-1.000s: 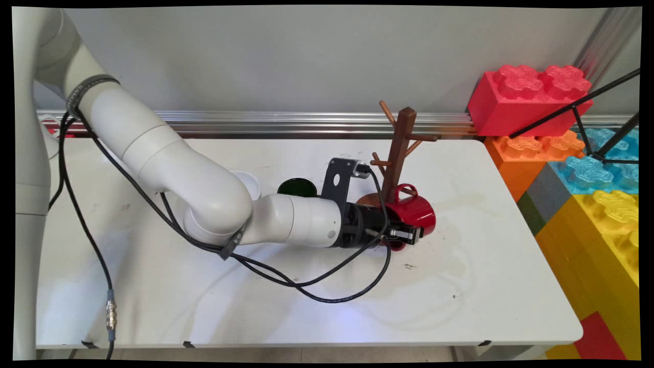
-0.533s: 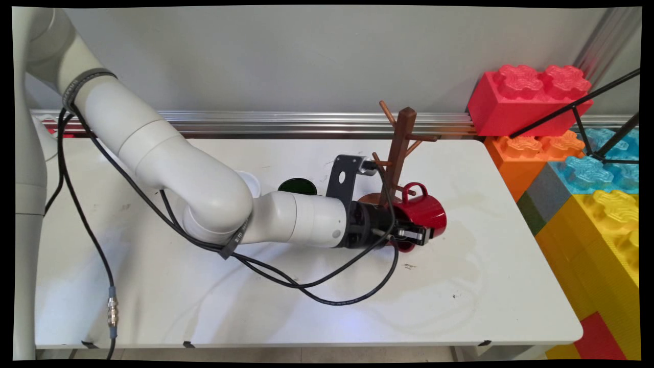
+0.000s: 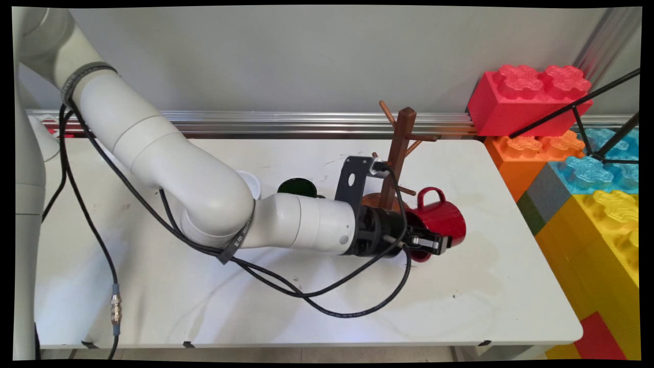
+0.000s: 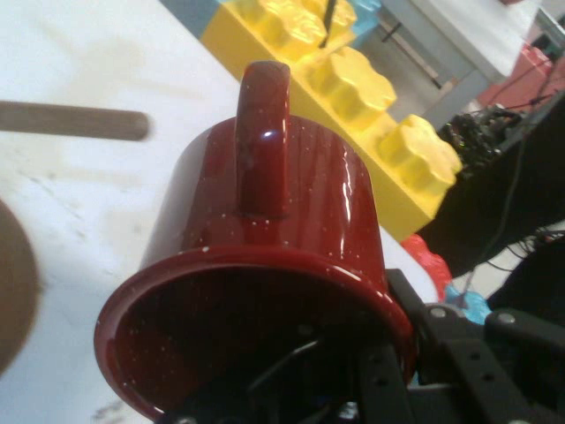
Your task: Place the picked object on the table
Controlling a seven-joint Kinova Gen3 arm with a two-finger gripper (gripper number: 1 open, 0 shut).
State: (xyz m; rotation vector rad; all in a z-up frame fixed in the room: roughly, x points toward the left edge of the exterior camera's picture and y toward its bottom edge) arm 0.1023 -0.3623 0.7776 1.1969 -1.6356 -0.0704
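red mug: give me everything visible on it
The red mug looks like glossy speckled enamel, dark red inside, with one loop handle turned upward. It lies on its side, mouth toward the arm, just right of the wooden mug tree. The gripper clamps its rim, one finger inside. Whether it touches the table is unclear.

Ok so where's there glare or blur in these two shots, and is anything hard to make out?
Main view: sharp; the rail along the wall shines, and the gripper holds the red mug on its side. Hand view: a glint sits on the mug's handle, the wooden peg at left is soft, the yellow blocks behind too.
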